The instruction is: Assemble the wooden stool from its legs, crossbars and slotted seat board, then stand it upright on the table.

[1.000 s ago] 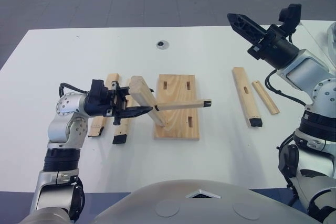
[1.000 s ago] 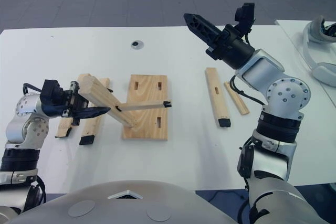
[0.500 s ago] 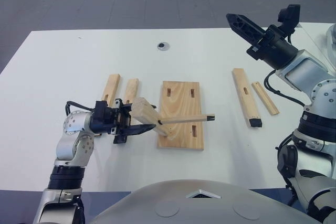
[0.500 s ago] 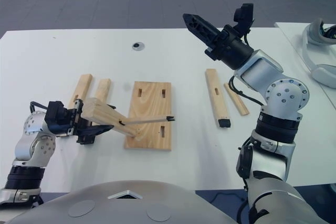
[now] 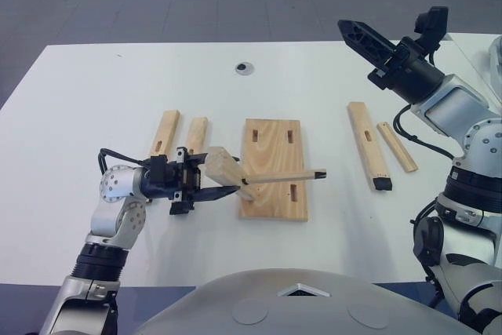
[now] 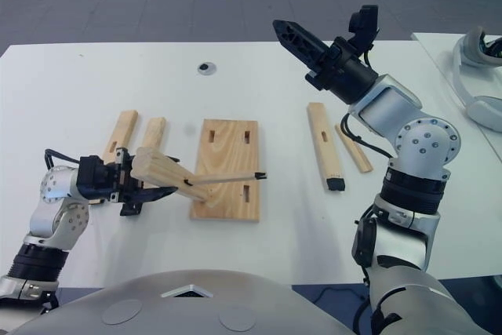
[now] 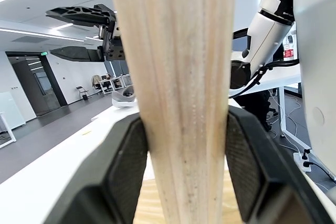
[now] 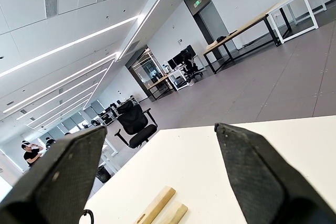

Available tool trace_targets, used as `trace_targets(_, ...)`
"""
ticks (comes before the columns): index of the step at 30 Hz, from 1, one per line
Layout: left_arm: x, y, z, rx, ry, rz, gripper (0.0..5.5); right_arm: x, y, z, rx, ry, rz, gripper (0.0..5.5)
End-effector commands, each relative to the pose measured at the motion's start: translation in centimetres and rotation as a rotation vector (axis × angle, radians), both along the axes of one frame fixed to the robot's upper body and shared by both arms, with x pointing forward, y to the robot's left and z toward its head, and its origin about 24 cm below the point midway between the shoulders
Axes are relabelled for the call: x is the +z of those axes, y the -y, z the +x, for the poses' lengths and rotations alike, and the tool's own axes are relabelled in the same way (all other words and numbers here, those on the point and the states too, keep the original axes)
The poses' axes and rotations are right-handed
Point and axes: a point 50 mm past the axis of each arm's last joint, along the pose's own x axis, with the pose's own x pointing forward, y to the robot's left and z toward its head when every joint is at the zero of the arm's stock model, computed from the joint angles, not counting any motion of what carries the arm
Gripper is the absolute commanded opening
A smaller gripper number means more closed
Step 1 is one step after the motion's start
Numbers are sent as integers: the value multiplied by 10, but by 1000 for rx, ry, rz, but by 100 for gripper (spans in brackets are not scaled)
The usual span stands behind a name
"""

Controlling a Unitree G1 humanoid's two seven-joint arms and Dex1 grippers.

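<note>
My left gripper (image 5: 221, 191) is shut on a wooden leg (image 5: 225, 172), plugged into the seat board's near-left slot. In the left wrist view the leg (image 7: 178, 98) sits between the black fingers (image 7: 126, 177). A thin crossbar (image 5: 284, 176) is plugged into that leg and reaches right over the slotted seat board (image 5: 273, 154), which lies flat. Two more legs (image 5: 165, 132) (image 5: 195, 132) lie left of the board, with their near ends behind my left gripper. Another leg (image 5: 366, 151) and a short crossbar (image 5: 396, 147) lie to the right. My right gripper (image 5: 354, 33) hangs open high above the far right of the table.
A small round black hole (image 5: 244, 67) marks the white table (image 5: 94, 100) behind the board. A white headset (image 6: 482, 45) rests on a neighbouring table at the far right. Bare tabletop stretches along the front edge and between the board and the right-hand pieces.
My left gripper has drawn the leg and its crossbar toward the table's front edge and slightly right, sliding the board along with them. The right arm has kept still.
</note>
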Motion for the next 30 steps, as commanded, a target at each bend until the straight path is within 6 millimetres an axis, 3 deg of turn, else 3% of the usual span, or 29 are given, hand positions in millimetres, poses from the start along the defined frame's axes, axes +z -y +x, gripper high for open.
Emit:
trace_targets(1,-85,-22,-40,-45,-539,498,206,4,-1,0,-21,8,9,381)
trace_targets(7,-90,-25,-33,5,-608,592,206,3,0,0,-23,3,10,381)
trace_targets(15,-83,-22,-18,226,-507,659,206,0,-1,-2,-31,-6,16,381)
trace_targets(21,-65,-21,-15,87,-474,563,206,-2,-2,-2,-41,-13,26,381)
trace_targets(25,-46,-31,5,54,-426,570,206,-3,-3,-3,-45,-17,32,381)
trace_targets(30,-42,-27,17,66,-397,564,206,-5,-4,-4,-53,-20,37,381)
